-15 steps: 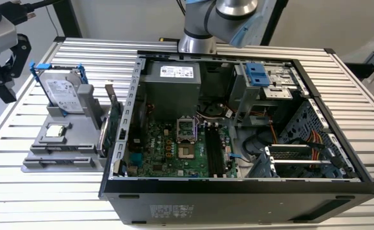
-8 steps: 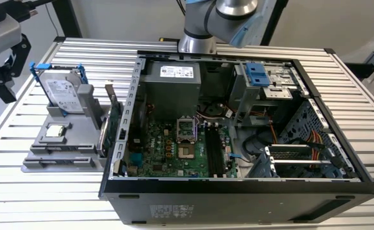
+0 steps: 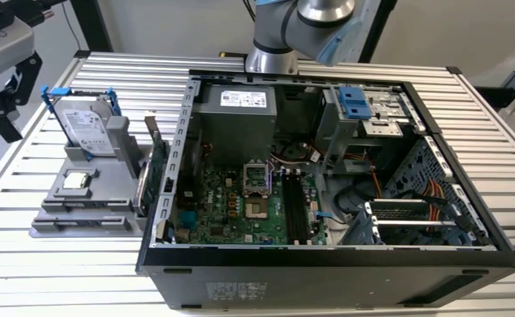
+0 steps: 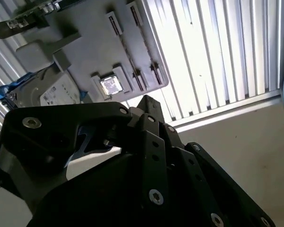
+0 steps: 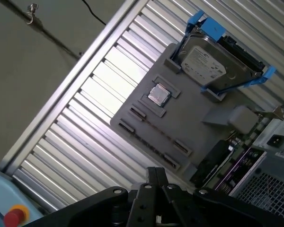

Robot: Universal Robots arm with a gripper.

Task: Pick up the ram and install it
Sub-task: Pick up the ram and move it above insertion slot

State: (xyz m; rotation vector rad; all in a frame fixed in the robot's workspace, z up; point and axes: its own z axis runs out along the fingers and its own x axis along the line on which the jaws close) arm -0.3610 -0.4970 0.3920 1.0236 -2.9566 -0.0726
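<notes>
The black two-finger gripper point(image 5: 154, 171) hangs near the far corner of the slatted aluminium bench point(image 3: 125, 66), at the edge on the exterior view's left. In both wrist views its fingertips seem drawn together with nothing between them. It therefore looks closed and empty, though that is a judgement from a narrow glimpse.

Just inside that edge of the bench sits a grey moulded parts holder point(image 3: 99, 198). It carries a silver hard drive with blue rails point(image 3: 86, 129) standing upright and a small square silver processor chip point(image 3: 78, 179) lying flat in a recess. A green expansion card point(image 3: 156, 172) stands on edge at the side of the holder nearest the open black computer case point(image 3: 328, 254), which takes up the middle of the bench.

The ram, a long thin stick, cannot be picked out with certainty. In the first wrist view a thin dark line point(image 5: 156, 133) runs between pairs of end slots on the flat part of the holder. It may be the stick seen edge-on, but that cannot be told. On the green motherboard point(image 3: 231, 211) inside the case, the long black memory slots point(image 3: 293, 214) look bare.

As a judgement, the task stands at its start. Nothing is grasped and nothing is seated in the slots, so both the pick-up and the installation are left to do.
</notes>
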